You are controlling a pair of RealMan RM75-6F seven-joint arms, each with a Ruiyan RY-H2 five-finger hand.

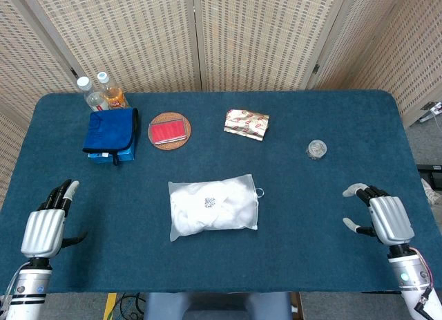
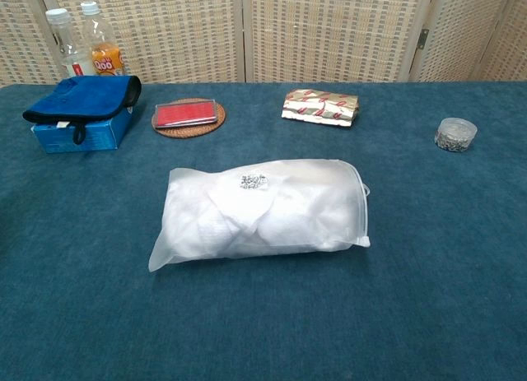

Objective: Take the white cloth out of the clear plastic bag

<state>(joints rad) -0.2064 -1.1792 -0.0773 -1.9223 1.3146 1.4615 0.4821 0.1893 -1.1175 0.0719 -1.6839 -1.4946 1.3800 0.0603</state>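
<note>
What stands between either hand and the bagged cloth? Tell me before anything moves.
Nothing visible. The clear plastic bag with the white cloth inside lies alone mid-table. Only bare blue table separates it from the left hand and the right hand. Both hands hold nothing.

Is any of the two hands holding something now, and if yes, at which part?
Nothing is held. The left hand and the right hand are open above the table, both apart from the clear plastic bag, which lies untouched with the white cloth inside.
</note>
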